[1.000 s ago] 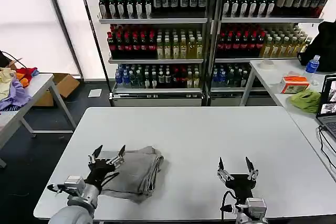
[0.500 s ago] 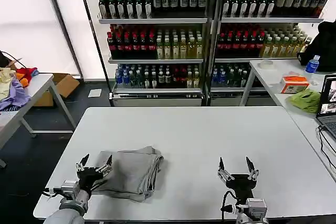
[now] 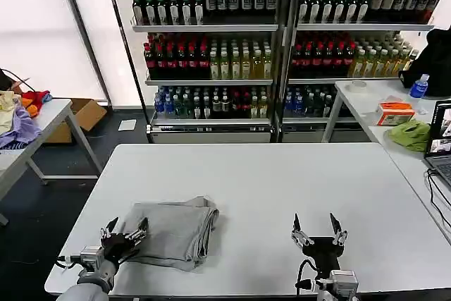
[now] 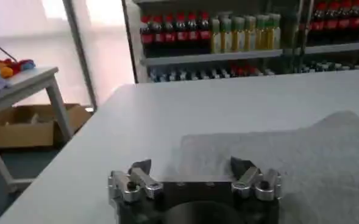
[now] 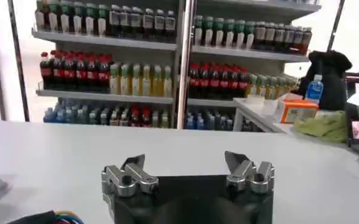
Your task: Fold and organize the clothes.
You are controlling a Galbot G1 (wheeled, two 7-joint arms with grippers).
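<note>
The grey shirt point(image 3: 173, 232) lies folded into a compact bundle on the near left part of the white surface point(image 3: 282, 181), its stacked edges facing right. The left end effector point(image 3: 125, 232) sits at the shirt's near left corner with its fingers spread wide and the shirt's left edge between them; in the left wrist view the left end effector point(image 4: 192, 171) points across the cloth point(image 4: 301, 158), with its right finger over it. The right end effector point(image 3: 318, 231) is parked near the front edge, well apart from the shirt, also spread wide and empty.

The main risk, as I judge it, is the bundle coming undone: the layers on the right look loosely stacked, so a fingertip catching the near corner could drag the top layer and open the fold. A push from this low angle could also slide the whole shirt instead of tidying it.

Against the earlier frames, the left end effector has pulled back towards the near left edge of the cloth, with one finger still over it, where a second ago it was over the shirt. The shirt lies as it did before, and the right end effector has not moved.
</note>
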